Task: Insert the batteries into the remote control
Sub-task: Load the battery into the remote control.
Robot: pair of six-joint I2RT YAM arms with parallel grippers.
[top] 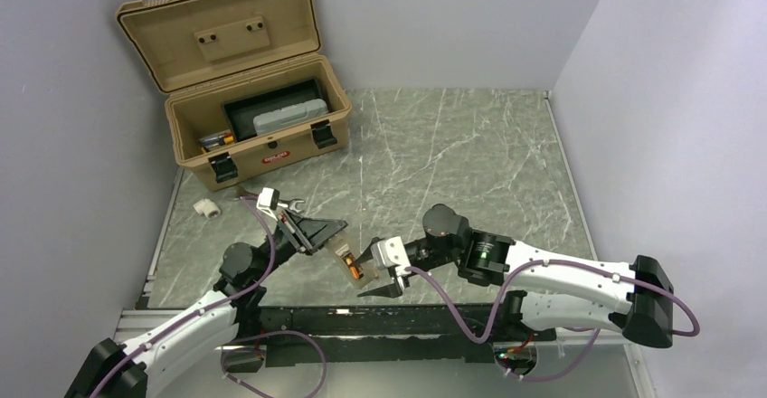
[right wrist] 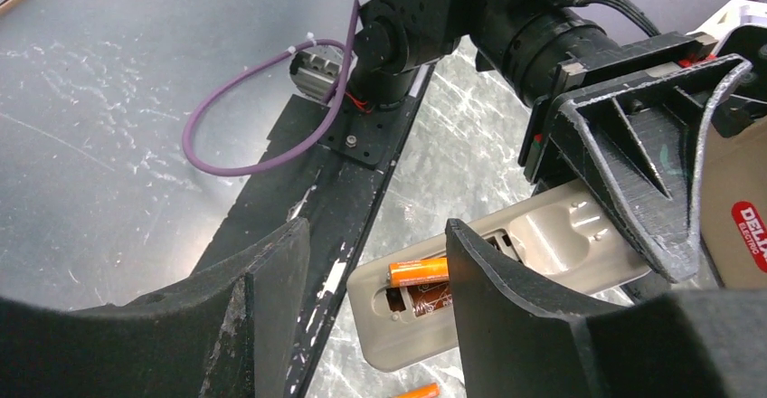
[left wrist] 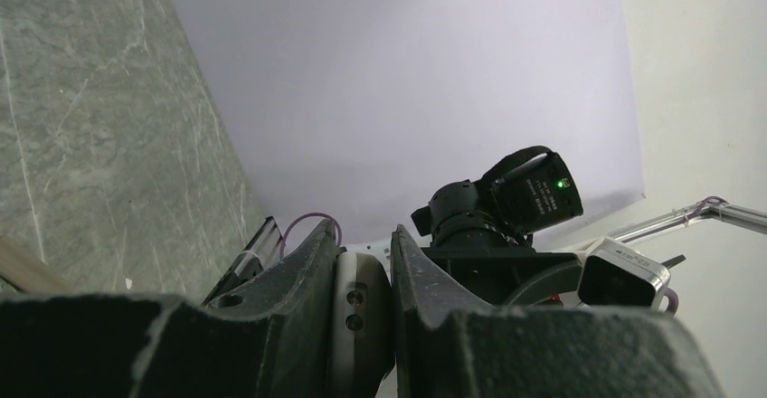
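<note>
Grey veined stone-look desk (top: 452, 163): smooth. Tan plastic case (top: 280, 140): matt. Black right end effector (right wrist: 378, 235): grainy plastic. Orange cylindrical battery (right wrist: 418, 271): glossy.

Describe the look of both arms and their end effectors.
Both the left arm and right arm have white shells, black joints and a looping purple cable. A green light glows on the right arm's motor. The left end effector and right end effector have matte black fingers; the left's show open triangular ribbing.
</note>
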